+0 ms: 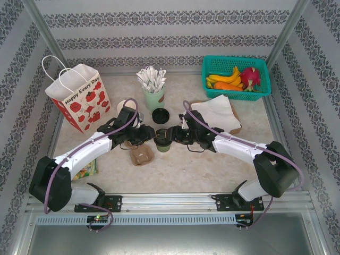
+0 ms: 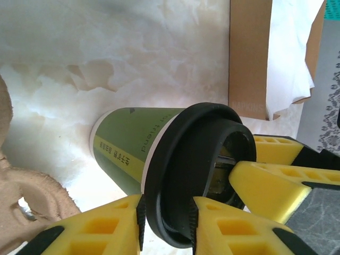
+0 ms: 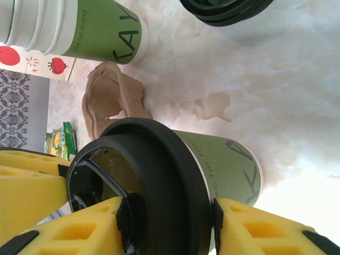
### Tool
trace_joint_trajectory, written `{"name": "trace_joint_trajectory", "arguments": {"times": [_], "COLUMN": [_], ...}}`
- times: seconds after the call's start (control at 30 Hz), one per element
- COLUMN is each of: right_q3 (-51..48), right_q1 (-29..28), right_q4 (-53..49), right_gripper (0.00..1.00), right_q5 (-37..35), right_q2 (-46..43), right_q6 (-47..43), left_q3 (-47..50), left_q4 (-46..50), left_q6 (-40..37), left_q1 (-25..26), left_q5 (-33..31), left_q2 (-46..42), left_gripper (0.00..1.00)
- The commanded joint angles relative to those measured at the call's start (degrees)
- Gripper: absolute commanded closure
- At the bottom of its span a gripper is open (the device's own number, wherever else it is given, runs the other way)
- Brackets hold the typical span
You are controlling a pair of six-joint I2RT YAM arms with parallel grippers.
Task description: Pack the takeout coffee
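The right hand (image 3: pixel 170 226) has its yellow fingers (image 3: pixel 69 234) set against either side of the black lid (image 3: pixel 159 159) on a green-and-cream coffee cup (image 3: pixel 228 170), which stands on the pale marbled worktop (image 3: pixel 276 90). Just beyond the cup lies a brown pulp cup tray (image 3: pixel 111 98), and past that a stack of matching cups (image 3: pixel 79 24). More black lids (image 3: pixel 226 10) sit well apart. A paper bag printed with red apples (image 3: pixel 32 64) and a green packet (image 3: pixel 61 143) lie farther off.

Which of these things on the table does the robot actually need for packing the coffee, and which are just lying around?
For the job: takeout coffee; probably gift bag, pulp cup carrier.
Lying about: spare lids, cup stack, cup of sticks, napkins, fruit basket, snack packet.
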State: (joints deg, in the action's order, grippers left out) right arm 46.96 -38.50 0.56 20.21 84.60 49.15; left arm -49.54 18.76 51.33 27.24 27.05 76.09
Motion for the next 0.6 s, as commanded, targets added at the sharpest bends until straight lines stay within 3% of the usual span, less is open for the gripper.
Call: {"name": "trace_joint_trajectory", "arguments": {"times": [0.0, 0.23, 0.57], "right_q3": [0.2, 0.1, 0.1], "right_q1": [-0.7, -0.8, -0.8], "right_q4": [-4.1, -4.2, -4.0], "right_gripper": [0.55, 0.56, 0.56], "right_q5": [-1.3, -1.6, -1.3], "right_q2": [1.8, 1.8, 2.1], "right_q6": [-0.9, -0.8, -1.0], "left_q3": [0.7, 1.3, 2.8], "left_q4": [-2.2, 1.2, -1.9], "left_q6": [0.9, 1.8, 2.2], "left_q1": [-0.5, -0.7, -1.8], "left_q5": [1.2, -2.3, 1.6], "left_q2": [1.1, 0.5, -0.1], "left_gripper": [0.73, 0.81, 0.75]}}
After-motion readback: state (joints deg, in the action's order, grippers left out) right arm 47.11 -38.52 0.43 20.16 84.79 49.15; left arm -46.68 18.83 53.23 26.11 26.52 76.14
